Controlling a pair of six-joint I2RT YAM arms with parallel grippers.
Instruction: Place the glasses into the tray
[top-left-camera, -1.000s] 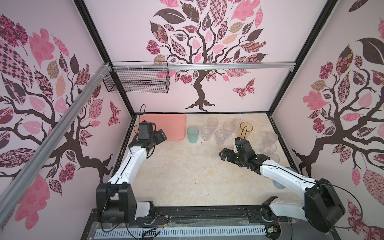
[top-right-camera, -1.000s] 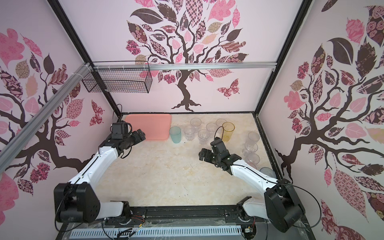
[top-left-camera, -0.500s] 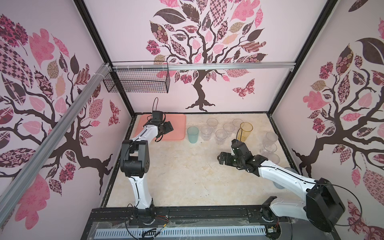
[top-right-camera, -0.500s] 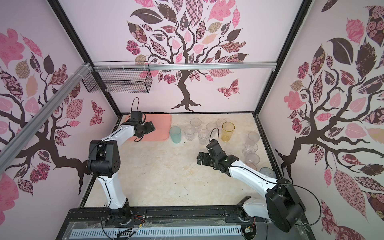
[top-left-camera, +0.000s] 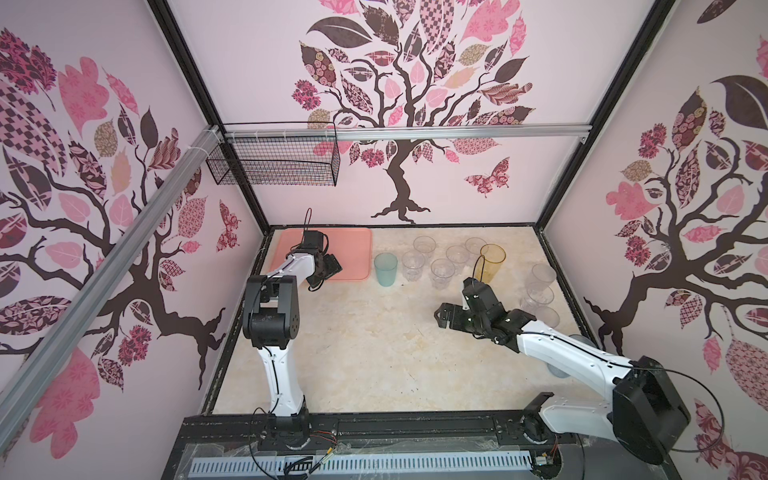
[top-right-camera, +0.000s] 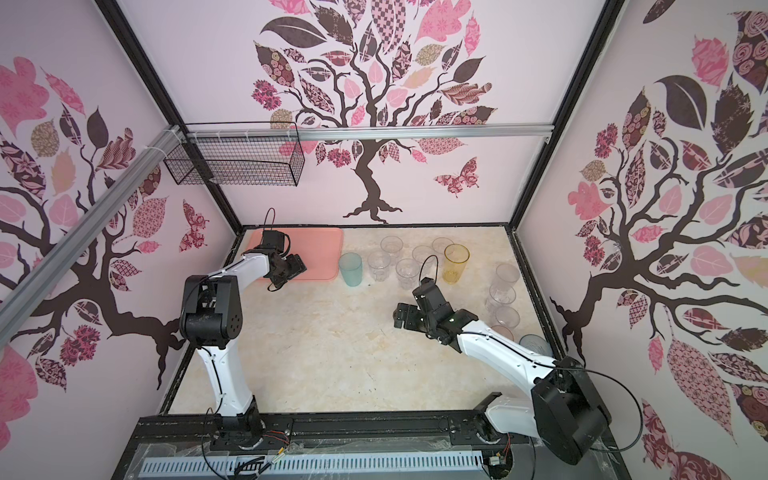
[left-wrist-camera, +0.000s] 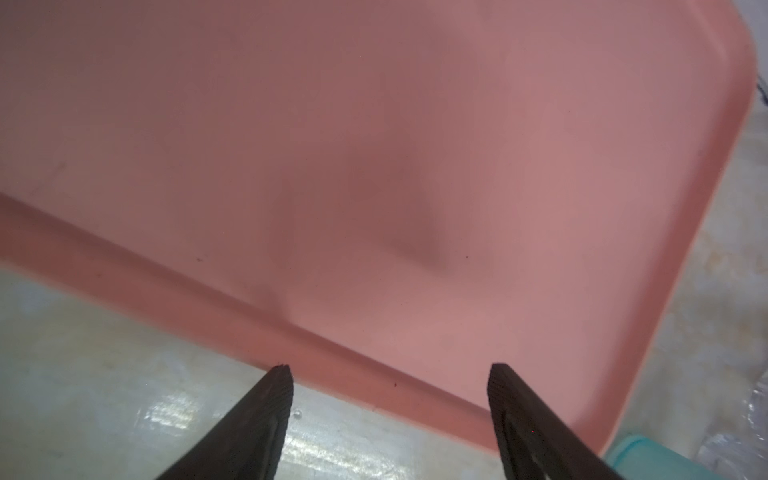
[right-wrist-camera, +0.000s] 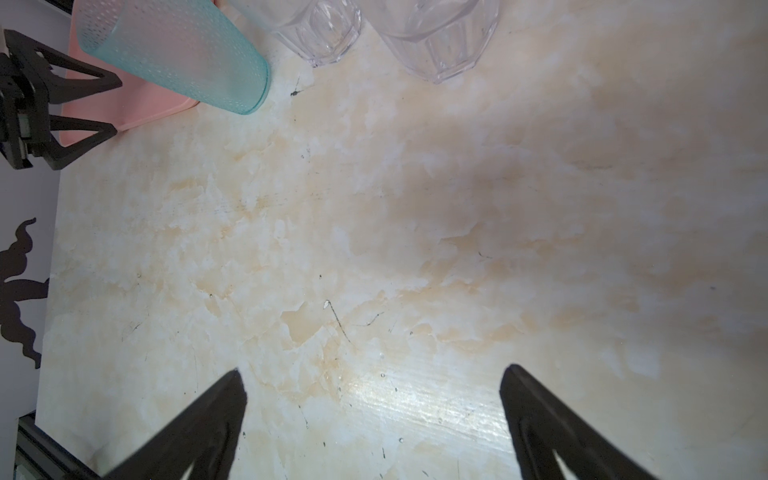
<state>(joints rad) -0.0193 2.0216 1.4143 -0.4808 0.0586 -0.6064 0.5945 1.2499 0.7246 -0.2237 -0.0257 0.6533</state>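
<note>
My left gripper (left-wrist-camera: 390, 366) hangs over the near rim of the flat salmon-pink plastic tray (top-left-camera: 353, 249), fingers parted with nothing between them. The tray sits bare in the far left corner of the marble-patterned desk (top-left-camera: 365, 353). My right gripper (right-wrist-camera: 374, 370), spread wide and empty, hovers over open desk near the middle.

The tall teal dotted tumbler (top-left-camera: 385, 270) stands upright just beside the tray's right edge. It lies to the right of my left fingers, with its long axis vertical. I judge my left arm the nearer one, so a sideways approach round its wall suits.

Count:
- one tray
- one teal tumbler
- one tall amber tumbler (top-left-camera: 492, 259)
- eight clear tumblers (top-left-camera: 424, 245), five near the far edge and three down the right edge
- one bluish tumbler (top-right-camera: 534, 344) by the right edge

Another may hide behind my right forearm (top-left-camera: 561, 353); I cannot tell.
</note>
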